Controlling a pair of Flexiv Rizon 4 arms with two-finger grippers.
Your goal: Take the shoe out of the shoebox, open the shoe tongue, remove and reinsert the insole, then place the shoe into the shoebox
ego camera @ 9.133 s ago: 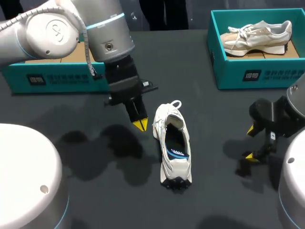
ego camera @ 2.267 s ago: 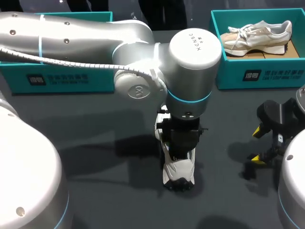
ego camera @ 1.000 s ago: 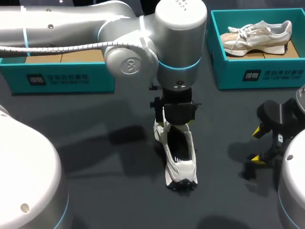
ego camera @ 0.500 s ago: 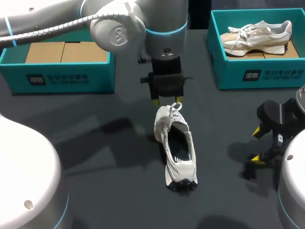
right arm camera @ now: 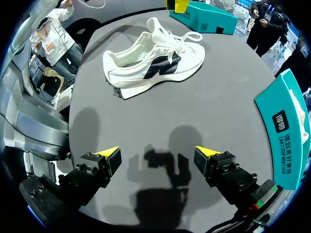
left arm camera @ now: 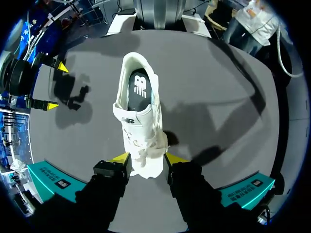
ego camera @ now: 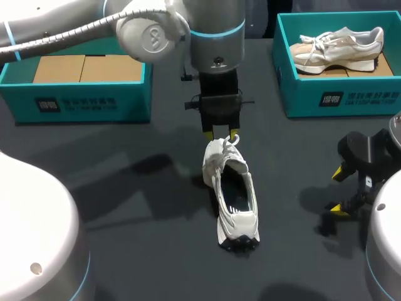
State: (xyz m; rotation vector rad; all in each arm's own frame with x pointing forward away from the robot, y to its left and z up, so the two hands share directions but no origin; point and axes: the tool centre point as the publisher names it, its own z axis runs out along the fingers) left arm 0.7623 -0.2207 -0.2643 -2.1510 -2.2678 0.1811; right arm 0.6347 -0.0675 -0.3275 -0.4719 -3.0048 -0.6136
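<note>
Mid-table (ego camera: 125,207): white shoe (right arm camera: 150,60), black side panel, dark insole (left arm camera: 140,89) showing.

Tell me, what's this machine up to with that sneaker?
The left arm's gripper hangs over the toe end of a white shoe lying on the table. Its fingers are apart, one on either side of the toe. The insole sits inside the shoe. The right gripper is open off to the side, holding nothing.

Head camera looks down; wrist cameras share the shoe (ego camera: 230,188).
</note>
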